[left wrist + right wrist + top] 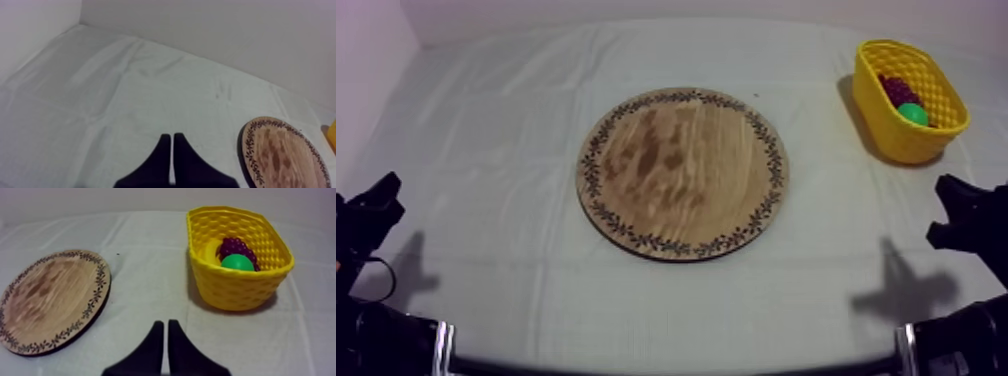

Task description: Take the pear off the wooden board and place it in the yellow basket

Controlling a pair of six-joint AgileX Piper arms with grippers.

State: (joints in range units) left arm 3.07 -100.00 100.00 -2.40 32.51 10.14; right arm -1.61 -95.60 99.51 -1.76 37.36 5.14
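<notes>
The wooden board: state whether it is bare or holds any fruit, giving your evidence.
Bare. Nothing lies on the wooden board; the pear and the grapes sit inside the yellow basket.

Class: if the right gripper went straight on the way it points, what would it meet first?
Likely only bare cloth: the right gripper points into the gap between the wooden board and the yellow basket, passing nearer the basket. Depth is unclear.

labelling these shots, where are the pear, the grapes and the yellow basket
pear [238, 263], right wrist view, its green top
grapes [235, 246], right wrist view, middle of the bunch
yellow basket [235, 290], right wrist view, near outer wall
</notes>
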